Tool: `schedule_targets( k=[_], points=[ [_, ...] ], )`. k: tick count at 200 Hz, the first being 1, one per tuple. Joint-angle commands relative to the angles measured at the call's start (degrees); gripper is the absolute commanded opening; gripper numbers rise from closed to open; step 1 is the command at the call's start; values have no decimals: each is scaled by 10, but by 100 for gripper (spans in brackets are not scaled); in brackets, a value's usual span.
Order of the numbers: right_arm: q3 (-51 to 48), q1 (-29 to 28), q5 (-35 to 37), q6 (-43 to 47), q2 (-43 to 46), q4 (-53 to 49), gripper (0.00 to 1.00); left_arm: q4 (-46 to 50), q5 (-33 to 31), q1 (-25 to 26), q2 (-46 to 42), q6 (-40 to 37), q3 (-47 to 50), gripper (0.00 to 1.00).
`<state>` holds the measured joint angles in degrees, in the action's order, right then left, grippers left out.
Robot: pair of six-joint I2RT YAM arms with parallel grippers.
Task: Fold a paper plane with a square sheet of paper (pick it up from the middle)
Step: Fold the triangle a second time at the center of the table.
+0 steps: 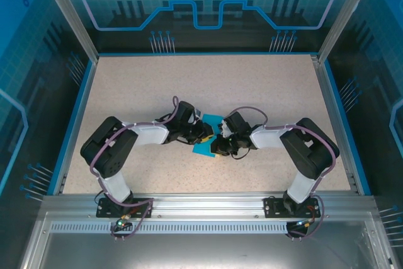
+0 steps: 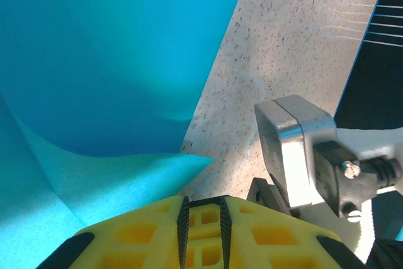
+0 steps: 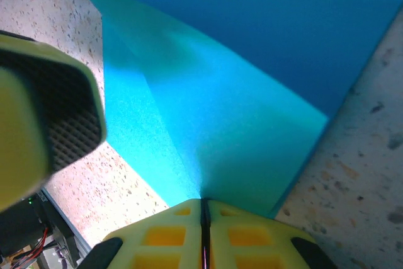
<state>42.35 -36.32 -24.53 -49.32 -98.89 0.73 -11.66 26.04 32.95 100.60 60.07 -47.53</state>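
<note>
Yellow fingers (image 3: 164,237) of the right claw (image 3: 203,205) sit pressed together. A crease of the bright blue sheet of paper (image 3: 220,111) runs straight into the seam between them, so this claw is pinching the paper. Ahead of it the sheet rises and spreads, lighter near the fingers and darker farther out. To its left a blurred finger with a dark ribbed pad (image 3: 69,114) hangs over the speckled table (image 3: 371,174).

At the left claw (image 2: 203,201) two dark pad strips stand a narrow slot apart between yellow fingers; I cannot tell whether they grip anything. Just ahead of it a folded flap of the sheet of paper (image 2: 113,48) comes to a point aimed to the right, its tip over the bare table. The rest of the sheet billows ahead and to the left. To the right of this claw stands a grey metal block (image 2: 296,149) with a screw.

From above, the left claw (image 1: 205,133) and right claw (image 1: 221,144) meet just beside each other near the middle of the table (image 1: 264,86). The sheet of paper (image 1: 203,150) shows between them and at their near side.
</note>
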Motion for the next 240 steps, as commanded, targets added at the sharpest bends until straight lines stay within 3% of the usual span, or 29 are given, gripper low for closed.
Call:
schedule_targets(
  k=[1,61,240],
  points=[
    [-20,5,18,0,-12,-51,8,-26,23,-2,31,7,5,22],
    [-27,5,23,3,-15,-58,5,-13,-47,-9,58,-24,5,18],
    [-27,5,36,12,-14,-86,4,-16,-50,-80,75,-94,3,19]
  ],
)
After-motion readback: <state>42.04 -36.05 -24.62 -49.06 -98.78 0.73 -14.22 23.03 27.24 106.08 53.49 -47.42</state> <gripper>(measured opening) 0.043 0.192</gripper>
